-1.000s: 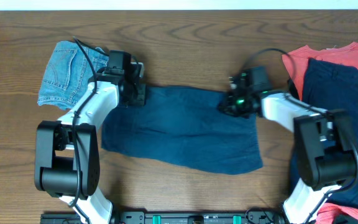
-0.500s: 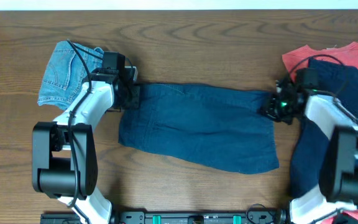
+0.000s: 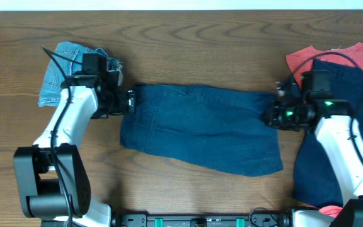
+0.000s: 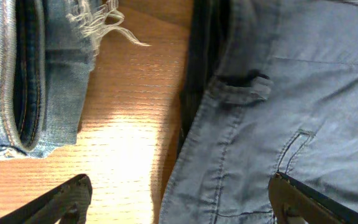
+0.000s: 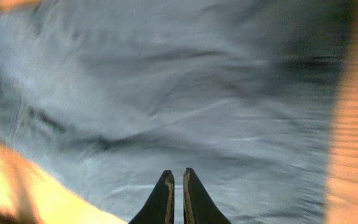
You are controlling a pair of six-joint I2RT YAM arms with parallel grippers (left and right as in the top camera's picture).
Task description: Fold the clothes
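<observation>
Wide navy shorts (image 3: 200,129) lie spread flat across the middle of the table. My left gripper (image 3: 130,101) is at their left waistband edge, open. In the left wrist view its fingers (image 4: 67,199) straddle that edge (image 4: 278,93), one over bare wood and one over the cloth, holding nothing. My right gripper (image 3: 271,117) is at the shorts' right edge. The right wrist view shows its fingertips (image 5: 178,174) pressed together well above the blurred navy fabric (image 5: 179,93), holding nothing.
Light-blue frayed denim shorts (image 3: 62,79) lie folded at the far left, close behind the left gripper (image 4: 182,205). At the right edge a coral-red shirt (image 3: 301,63) lies under another navy garment (image 3: 351,82).
The left gripper opened, let go of the shorts' left edge and backed off to the left. The right gripper pulled the shorts rightward, stretching them out flat, and has stayed shut.
</observation>
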